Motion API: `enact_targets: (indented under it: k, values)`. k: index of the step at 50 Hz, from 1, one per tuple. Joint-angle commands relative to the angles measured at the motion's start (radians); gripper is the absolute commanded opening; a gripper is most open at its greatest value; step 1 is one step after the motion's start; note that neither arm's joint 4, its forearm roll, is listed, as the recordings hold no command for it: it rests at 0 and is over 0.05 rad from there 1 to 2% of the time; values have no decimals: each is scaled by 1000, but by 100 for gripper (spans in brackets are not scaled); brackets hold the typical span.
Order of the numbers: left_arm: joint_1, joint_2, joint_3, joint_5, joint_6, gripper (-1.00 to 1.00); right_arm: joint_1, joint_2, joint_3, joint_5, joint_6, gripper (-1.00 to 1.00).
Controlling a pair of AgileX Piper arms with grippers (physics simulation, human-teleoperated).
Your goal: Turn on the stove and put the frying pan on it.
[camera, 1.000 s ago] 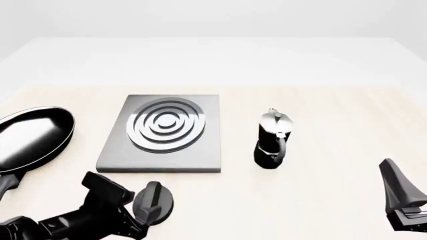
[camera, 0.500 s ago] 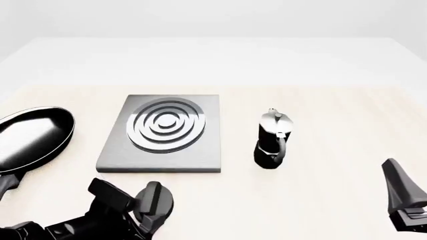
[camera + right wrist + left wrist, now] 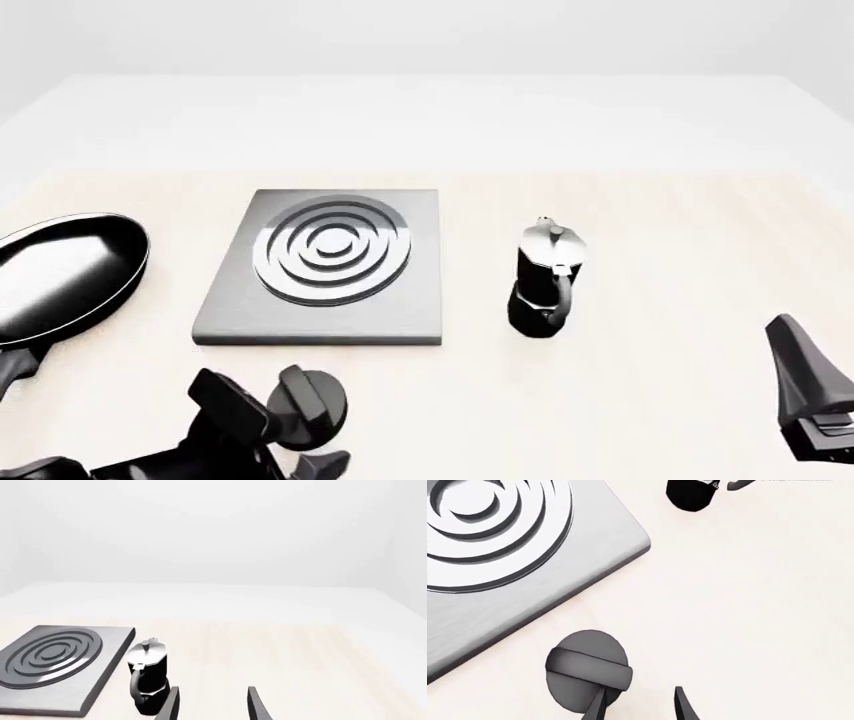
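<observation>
The stove (image 3: 320, 270) is a grey slab with silver rings, left of centre on the table; its corner also fills the left wrist view (image 3: 507, 545). Its black knob (image 3: 310, 405) (image 3: 587, 670) lies on the table just in front of the slab. My left gripper (image 3: 278, 432) (image 3: 639, 707) is open right at the knob, with one fingertip (image 3: 597, 705) over the knob's edge and nothing between the fingers. The frying pan (image 3: 60, 280) rests at the far left, beside the stove. My right gripper (image 3: 801, 390) (image 3: 212, 705) is open at the right edge, holding nothing.
A black-and-silver moka pot (image 3: 545, 280) (image 3: 148, 675) stands upright to the right of the stove. Its base shows at the edge of the left wrist view (image 3: 690, 495). The pan's handle (image 3: 11, 368) runs off the left side towards the near edge.
My left gripper has moved slightly towards the near edge but is still at the knob. The knob's ridge sits at a different angle than before. The right arm has barely moved.
</observation>
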Motion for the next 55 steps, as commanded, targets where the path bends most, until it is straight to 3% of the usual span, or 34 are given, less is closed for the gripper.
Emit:
enact_targets:
  k: [1,35,45,55]
  values:
    - [-58,-88,-33,96,-9,100,0,7,-3,-5,2,100]
    - [-100,-247,-121,275,23,100,-15,-11,-18,20,8,100]
    - [-75,-538,-201,570,58,100,-14,-11,-27,24,9,100]
    - [3,-807,-376,942,123,100,4,-11,-30,24,10,100]
